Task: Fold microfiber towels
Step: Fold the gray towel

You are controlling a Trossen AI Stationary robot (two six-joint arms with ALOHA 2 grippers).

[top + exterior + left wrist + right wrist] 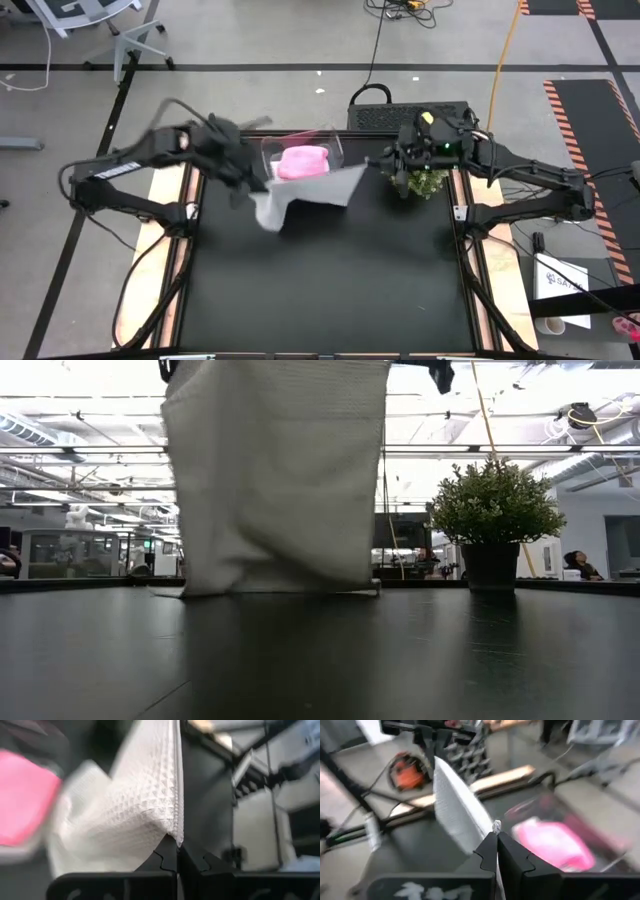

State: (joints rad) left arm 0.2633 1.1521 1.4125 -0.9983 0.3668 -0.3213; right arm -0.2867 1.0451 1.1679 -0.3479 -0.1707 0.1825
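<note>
early stage: the white towel [300, 192] hangs unfolded between the left gripper [176, 854] and right gripper [497, 842], each set of jaws pinching a top corner, its lower edge brushing the surface [330, 290]. the pink towel [303, 161] waits in the bin [335, 140] beyond them.

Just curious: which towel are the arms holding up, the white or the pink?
The white towel, pinched by both grippers; the pink towel lies in the clear bin.
</note>
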